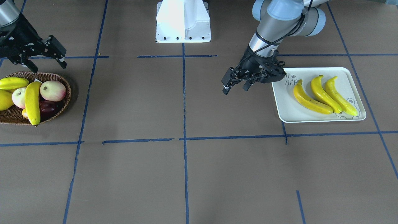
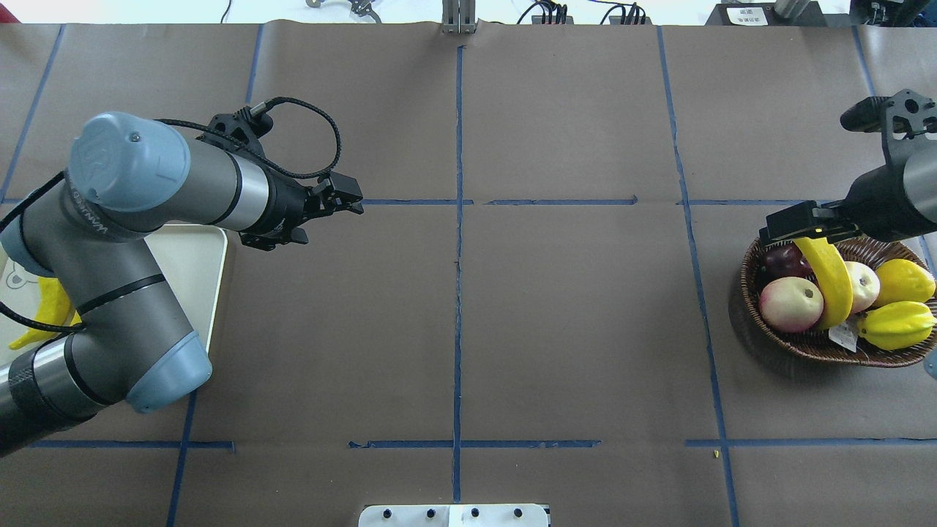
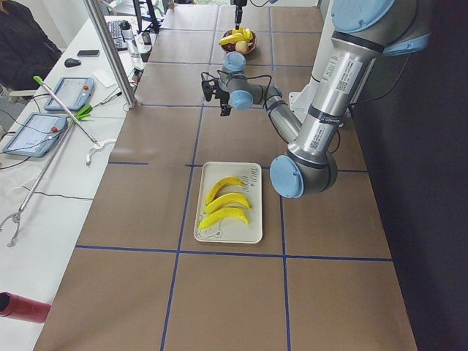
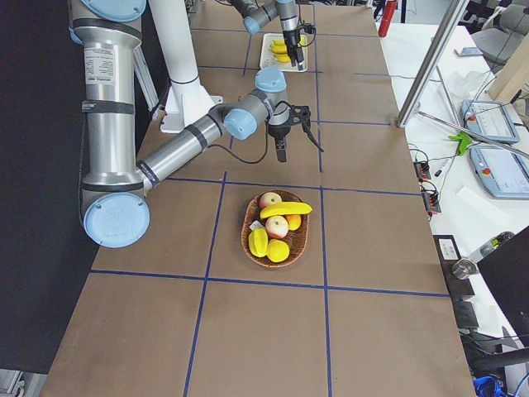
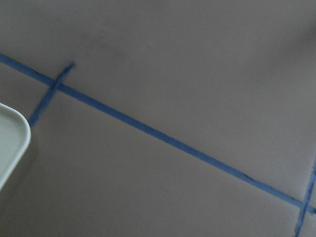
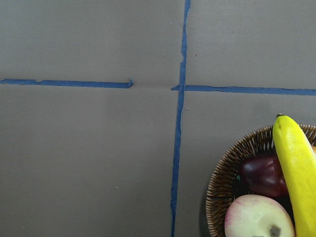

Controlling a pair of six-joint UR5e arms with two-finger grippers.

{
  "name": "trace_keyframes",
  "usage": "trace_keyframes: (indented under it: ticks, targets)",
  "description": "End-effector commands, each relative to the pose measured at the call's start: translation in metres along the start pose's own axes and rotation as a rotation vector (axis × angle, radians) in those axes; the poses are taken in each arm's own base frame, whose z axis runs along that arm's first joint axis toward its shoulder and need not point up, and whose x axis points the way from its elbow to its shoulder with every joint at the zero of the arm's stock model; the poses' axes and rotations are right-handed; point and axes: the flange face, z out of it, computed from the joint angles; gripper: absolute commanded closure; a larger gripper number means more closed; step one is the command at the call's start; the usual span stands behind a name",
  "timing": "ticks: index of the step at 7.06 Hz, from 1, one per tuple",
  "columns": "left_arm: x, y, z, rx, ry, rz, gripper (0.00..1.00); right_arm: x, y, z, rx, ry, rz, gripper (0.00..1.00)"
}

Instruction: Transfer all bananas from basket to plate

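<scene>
One banana (image 1: 32, 102) lies across the fruit in the wicker basket (image 1: 67, 91) at the table's end on my right. It shows again as a banana (image 6: 298, 170) in the right wrist view and a banana (image 2: 831, 282) in the overhead view. Three bananas (image 1: 323, 95) lie side by side on the white plate (image 1: 286, 109). My right gripper (image 1: 48, 65) hangs open and empty well above the basket, toward its side nearer the table's middle. My left gripper (image 1: 237, 87) is open and empty, a little off the plate's inner edge, toward the table's middle.
The basket (image 2: 798, 342) also holds two pink-cream apples (image 1: 53, 90), a dark red fruit (image 6: 261, 173) and two other yellow fruits (image 2: 897, 326). Blue tape lines cross the brown table. A white robot base (image 1: 183, 21) stands at the robot's side.
</scene>
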Motion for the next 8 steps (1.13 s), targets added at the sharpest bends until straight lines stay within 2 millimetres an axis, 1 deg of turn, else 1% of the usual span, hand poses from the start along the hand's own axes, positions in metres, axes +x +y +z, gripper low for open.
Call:
trace_keyframes:
  ticks: [1, 2, 3, 4, 6, 7, 8]
  targets:
    - [0.003, 0.003, -0.003, -0.003, 0.035, 0.003, 0.0, 0.055, 0.001, 0.025, -0.018, -0.013, 0.004, 0.0]
    - [0.004, 0.004, -0.003, -0.003, 0.035, 0.004, 0.0, 0.069, 0.008, 0.032, -0.032, -0.001, 0.011, 0.0]
    - [0.003, 0.004, -0.003, -0.003, 0.033, 0.003, 0.0, 0.095, 0.01, 0.056, -0.068, 0.04, 0.046, 0.0]
    - [-0.001, 0.002, -0.001, -0.001, 0.026, 0.002, 0.0, 0.109, 0.008, 0.073, -0.083, 0.055, 0.061, 0.0]
    - [-0.003, 0.002, 0.001, -0.003, 0.022, 0.001, 0.0, 0.135, 0.011, 0.094, -0.078, 0.061, 0.063, 0.0]
    - [-0.004, 0.002, 0.002, -0.004, 0.019, 0.003, 0.0, 0.136, 0.013, 0.105, -0.085, 0.058, 0.056, 0.0]
    - [-0.004, 0.002, 0.002, -0.004, 0.019, 0.006, 0.0, 0.131, 0.016, 0.111, -0.093, 0.063, 0.047, 0.0]
